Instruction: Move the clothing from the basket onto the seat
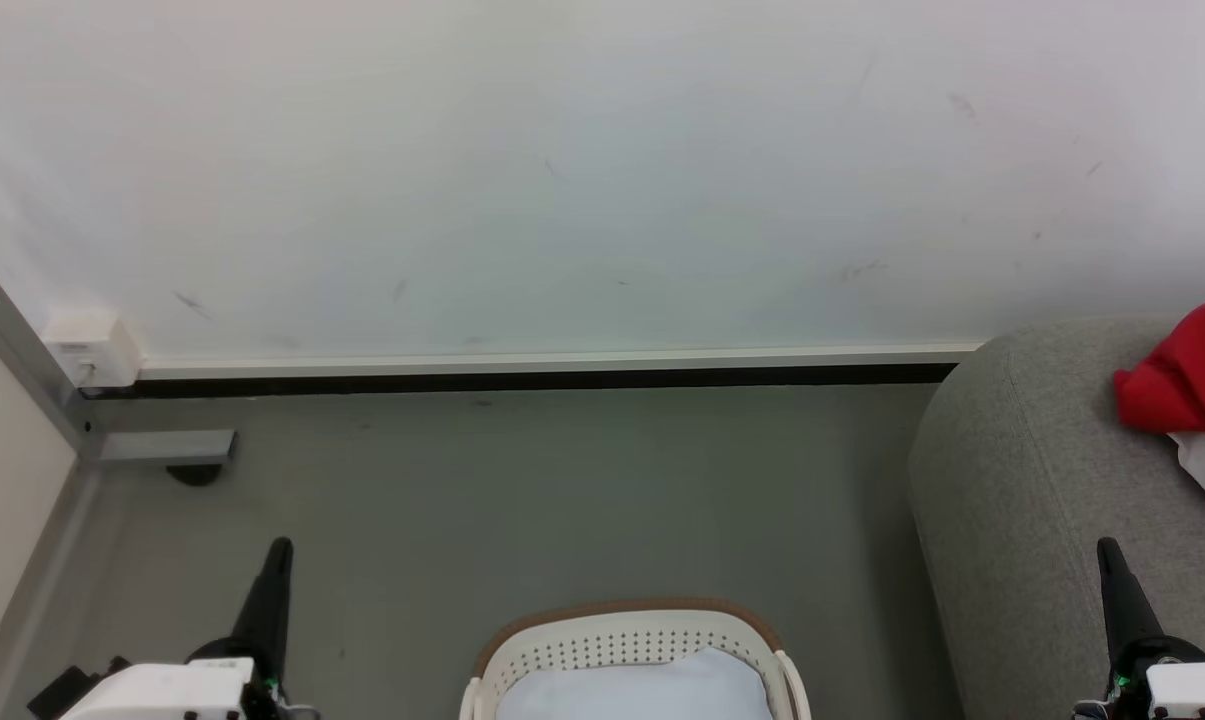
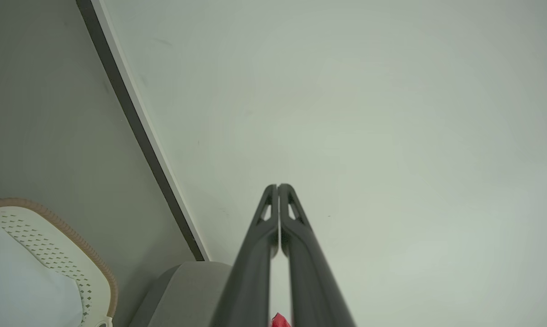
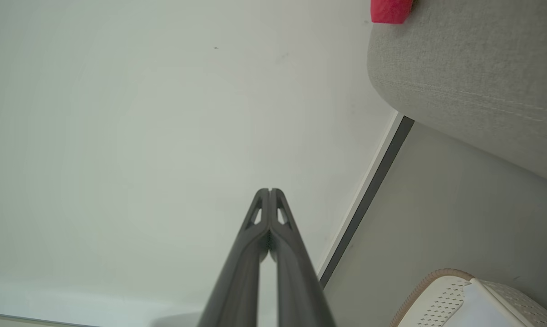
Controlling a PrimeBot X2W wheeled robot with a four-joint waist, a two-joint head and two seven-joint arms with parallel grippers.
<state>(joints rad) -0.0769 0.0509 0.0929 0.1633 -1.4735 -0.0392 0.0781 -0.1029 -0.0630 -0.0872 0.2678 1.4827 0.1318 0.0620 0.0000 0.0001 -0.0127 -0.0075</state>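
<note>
The cream basket (image 1: 627, 628) with a tan rim stands on the floor at the bottom centre; a pale bluish-white liner (image 1: 642, 688) shows inside it. Red clothing (image 1: 1187, 385) with a white panel lies on the grey seat (image 1: 1022, 480) at the right. My left gripper (image 1: 280, 548) is at the lower left, shut and holding nothing, well left of the basket. My right gripper (image 1: 1108, 548) is at the lower right, shut and empty, in front of the seat. The wrist views show the left gripper (image 2: 278, 186) and the right gripper (image 3: 269, 190) with fingers pressed together, pointing at the wall.
A white wall with a white-and-black baseboard (image 1: 542, 372) runs across the back. A metal-framed panel (image 1: 22, 350) with a foot (image 1: 167, 448) stands at the left. Grey floor (image 1: 522, 500) lies open between the panel, the basket and the seat.
</note>
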